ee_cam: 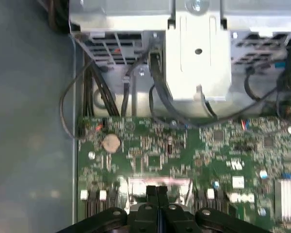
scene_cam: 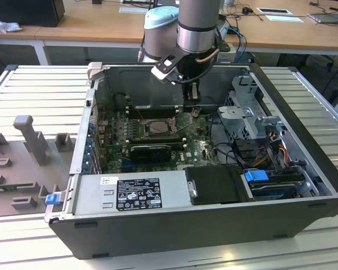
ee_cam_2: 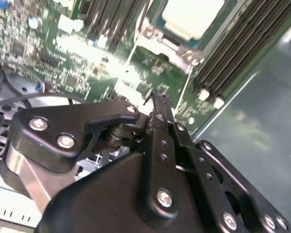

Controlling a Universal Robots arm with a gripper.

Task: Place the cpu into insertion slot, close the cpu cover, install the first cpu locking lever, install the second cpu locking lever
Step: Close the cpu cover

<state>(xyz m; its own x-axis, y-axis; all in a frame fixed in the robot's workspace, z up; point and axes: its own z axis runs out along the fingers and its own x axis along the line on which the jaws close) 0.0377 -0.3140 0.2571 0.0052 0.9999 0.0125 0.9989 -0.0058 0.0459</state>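
Jaws clenched tip to tip, gripping nothing, hovering close over board point(ee_cam: 150, 145). Cpu point(ee_cam_2: 194, 17) lying in slot point(ee_cam_2: 157, 42), just ahead of jaws. Judging: clenched jaws serving as pusher; pressing slowly, squarely, avoiding memory banks point(ee_cam_2: 242, 43). Cover state: cannot tell. Counting: one cpu, one slot, two memory banks flanking slot, one coin cell point(ee_cam: 111, 142).

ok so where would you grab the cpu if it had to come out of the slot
By two opposite edges, from straight above. The cpu lies flat in the slot, broad face up, so only its thin edges offer a hold; the metal rim close around it likely leaves the fingers little room.
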